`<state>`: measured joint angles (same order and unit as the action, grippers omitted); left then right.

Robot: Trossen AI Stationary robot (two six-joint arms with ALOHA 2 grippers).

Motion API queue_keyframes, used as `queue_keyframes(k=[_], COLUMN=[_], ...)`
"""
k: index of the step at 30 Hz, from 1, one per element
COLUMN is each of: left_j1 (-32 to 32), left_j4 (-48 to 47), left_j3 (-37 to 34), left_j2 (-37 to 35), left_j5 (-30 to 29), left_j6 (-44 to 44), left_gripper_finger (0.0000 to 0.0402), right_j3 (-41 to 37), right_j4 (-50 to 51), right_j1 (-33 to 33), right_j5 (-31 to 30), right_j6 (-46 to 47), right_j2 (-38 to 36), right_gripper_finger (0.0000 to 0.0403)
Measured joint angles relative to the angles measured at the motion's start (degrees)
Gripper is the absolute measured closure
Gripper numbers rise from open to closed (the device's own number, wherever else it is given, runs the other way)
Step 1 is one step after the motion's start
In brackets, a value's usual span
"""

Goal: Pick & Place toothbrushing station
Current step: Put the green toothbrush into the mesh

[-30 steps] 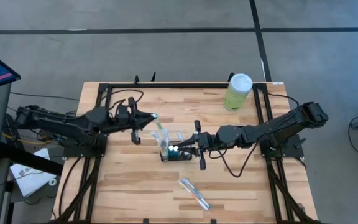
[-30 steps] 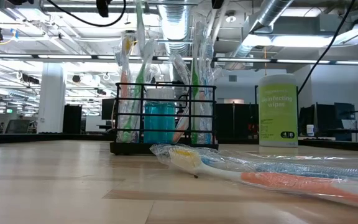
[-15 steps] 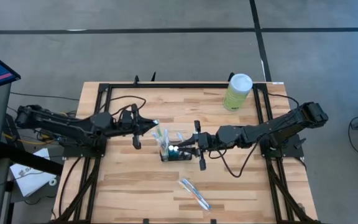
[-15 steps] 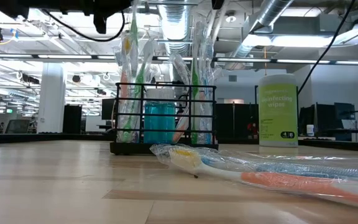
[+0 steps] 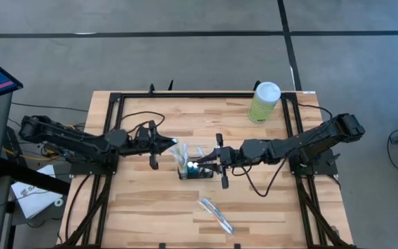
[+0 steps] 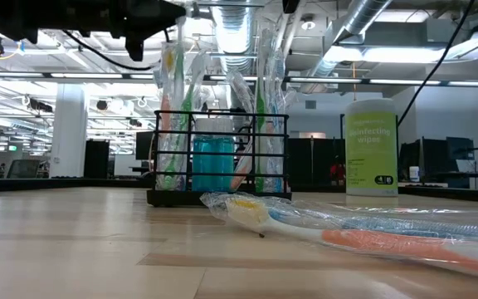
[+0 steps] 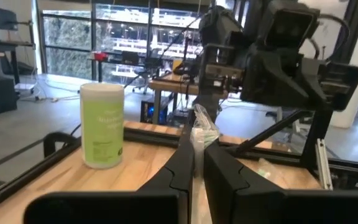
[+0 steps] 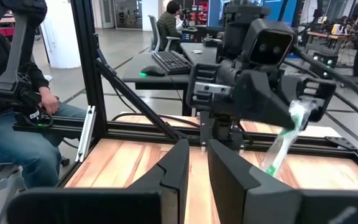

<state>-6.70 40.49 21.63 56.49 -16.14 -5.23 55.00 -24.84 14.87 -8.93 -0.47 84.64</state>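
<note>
Worktop: pale wooden planks (image 5: 185, 207) inside a black metal frame, standing on a grey floor crossed by dark lines.
Room: the low view looks into an open workshop with ceiling ducts and strip lights; the right wrist view shows a seated person (image 8: 11, 118) beside the frame and another person at a desk farther back.
Toothbrushing station: the black wire holder (image 5: 191, 169) stands upright near the middle of the worktop, holding several wrapped toothbrushes and a blue item in its compartments (image 6: 219, 158).
Left hand: the left hand (image 5: 173, 142) hangs just beside the station on its left and a little toward the far edge, not touching the holder. It is clenched on a wrapped toothbrush (image 7: 201, 127), whose clear wrapper and green end stick out past the fingertips (image 8: 284, 140).
Right hand: the right hand (image 5: 200, 166) is held high at the station's right side, its fingers (image 8: 182, 165) nearly together and well above the holder.
Loose toothbrush: a wrapped toothbrush (image 5: 216, 215) lies flat on the worktop toward the near edge, well apart from both hands; in the low view it lies in front of the station (image 6: 347, 232).
Wipes canister: a tall pale-green canister with a white lid (image 5: 264, 102) stands near the far right corner, well apart from the station.
</note>
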Motion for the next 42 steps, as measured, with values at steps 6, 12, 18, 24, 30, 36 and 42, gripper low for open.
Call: queue_keyframes(k=[6,12,18,24,30,36,42], left_j1=[-0.1,-0.3,-1.8,-2.6,-2.7,-3.3,-4.7], left_j4=[5.2,6.5,6.7,6.8,6.3,5.0,4.2], left_j3=[0.0,0.0,0.0,0.0,0.1,0.2,0.2], left_j2=[7.7,11.4,13.8,14.5,14.5,14.4,14.4], left_j5=[0.0,0.0,-0.1,-0.3,-0.3,-0.6,-2.7], left_j6=[1.7,1.3,1.6,1.5,1.4,-0.1,0.2], left_gripper_finger=[0.0389,0.0389,0.0389,0.0389,0.0389,0.0388,0.0389], right_j3=[0.0,0.0,0.0,0.0,0.0,0.0,0.0], right_j4=[0.2,0.9,1.1,1.1,1.1,1.3,1.3], right_j1=[0.0,0.1,0.1,0.1,0.1,0.1,0.1], right_j5=[0.0,0.0,0.0,0.0,0.0,0.0,0.0], right_j6=[0.0,0.0,0.0,0.0,0.0,0.0,0.0], right_j2=[0.0,0.0,0.0,0.0,0.0,0.0,0.0], right_gripper_finger=[0.0351,0.0351,0.0351,0.0351,0.0351,0.0351,0.0351])
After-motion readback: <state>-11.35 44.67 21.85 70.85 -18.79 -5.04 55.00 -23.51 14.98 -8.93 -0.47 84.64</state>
